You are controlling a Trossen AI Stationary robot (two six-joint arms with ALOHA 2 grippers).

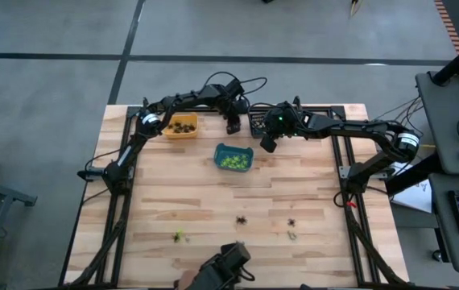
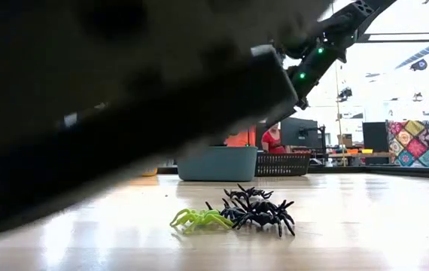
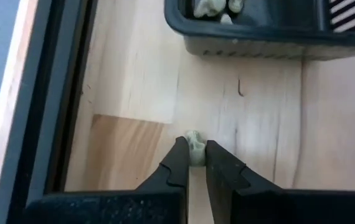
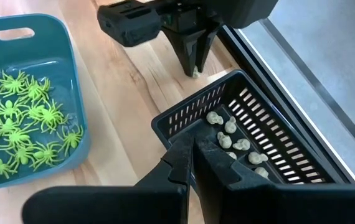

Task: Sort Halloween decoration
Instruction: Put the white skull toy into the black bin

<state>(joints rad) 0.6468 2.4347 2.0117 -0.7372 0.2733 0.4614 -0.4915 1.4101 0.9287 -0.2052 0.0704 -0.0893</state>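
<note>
left pincer (image 3: 192,163) closing on pale trinket (image 3: 194,144), on surface just outside black bin (image 4: 271,140) – stray, likely belongs with pale ones inside | right pincer (image 4: 193,155) shut, empty, over bin's near wall | green spiders (image 4: 22,127) in teal bin (image 4: 37,28) beside it

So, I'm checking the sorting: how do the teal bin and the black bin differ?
The teal bin has solid walls; the black bin has slotted, basket-like walls. The teal bin holds lime green spiders; the black bin holds pale trinkets. The right gripper, shut, hangs at the black bin's rim, not the teal one's; the left gripper is closing on a pale trinket on the table beside the black bin. Both sit on the wooden table.
</note>
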